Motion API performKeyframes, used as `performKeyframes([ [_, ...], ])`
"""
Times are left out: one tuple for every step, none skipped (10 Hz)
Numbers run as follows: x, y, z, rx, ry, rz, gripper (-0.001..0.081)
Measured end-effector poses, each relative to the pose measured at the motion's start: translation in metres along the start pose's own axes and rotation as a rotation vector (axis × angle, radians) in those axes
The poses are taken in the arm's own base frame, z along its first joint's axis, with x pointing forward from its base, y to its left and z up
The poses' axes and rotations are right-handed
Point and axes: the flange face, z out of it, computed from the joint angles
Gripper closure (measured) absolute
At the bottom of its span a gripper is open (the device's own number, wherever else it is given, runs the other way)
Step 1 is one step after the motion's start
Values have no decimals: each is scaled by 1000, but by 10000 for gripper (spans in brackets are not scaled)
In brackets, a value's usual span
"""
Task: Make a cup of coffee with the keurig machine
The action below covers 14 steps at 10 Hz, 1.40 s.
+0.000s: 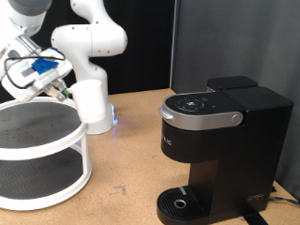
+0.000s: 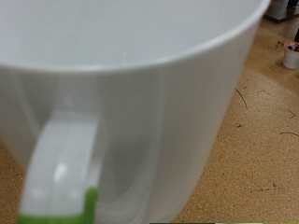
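The cup fills nearly the whole wrist view, very close to the camera. Its white handle faces the lens, with a green bit at the lower end. That green bit is the tip of a gripper finger. In the exterior view my gripper hangs at the upper left, above the rim of a round white shelf and right beside the white arm base. There I can pick the cup out from the white base behind it. The keurig machine stands at the exterior view's right with its lid down and its round drip tray bare.
A white two-tier round shelf with dark mesh decks takes up the exterior view's lower left. The arm base has a blue light at its foot. Cork tabletop lies between shelf and machine. A small white object sits far off on the cork.
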Motion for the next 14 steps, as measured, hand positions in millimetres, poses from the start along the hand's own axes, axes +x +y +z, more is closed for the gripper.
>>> performKeyframes([
  [9,-4,11,-10,-11,-3,740],
  [16,-8,21,-10,-13,-6,740],
  [24,-11,30,-11,-8,-6,740],
  [31,-14,38,-8,0,-3,740],
  [37,-14,42,-5,3,4,740],
  [36,-13,42,-6,2,5,740],
  [34,-14,43,1,-22,-6,740],
  [33,-14,44,-1,-42,-9,740],
  [32,-13,48,-22,-49,-11,740],
  [31,-12,54,-49,-57,-13,740],
  [29,-12,61,-68,-64,-10,740],
  [28,-10,69,-81,-72,-5,740],
  [25,-7,77,-92,-78,0,740],
  [23,-4,85,-101,-84,2,740],
])
